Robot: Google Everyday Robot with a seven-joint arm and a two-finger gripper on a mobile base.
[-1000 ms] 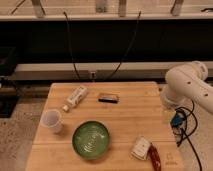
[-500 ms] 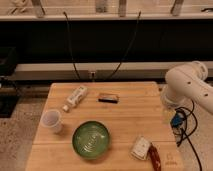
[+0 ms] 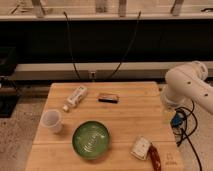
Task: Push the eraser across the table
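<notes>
The eraser (image 3: 108, 97), a small flat dark block with a reddish-brown top, lies on the far middle of the light wooden table (image 3: 131, 121). My white arm (image 3: 187, 86) hangs over the table's right edge. The gripper (image 3: 169, 113) points down below the arm, just off the right edge, well to the right of the eraser and apart from it.
A white bottle (image 3: 76, 96) lies on its side left of the eraser. A white cup (image 3: 52, 121) stands at the left, a green bowl (image 3: 91, 139) at the front middle. A white packet (image 3: 140, 147) and a dark red oblong item (image 3: 155, 158) lie front right. Cables (image 3: 182, 125) hang beside the right edge.
</notes>
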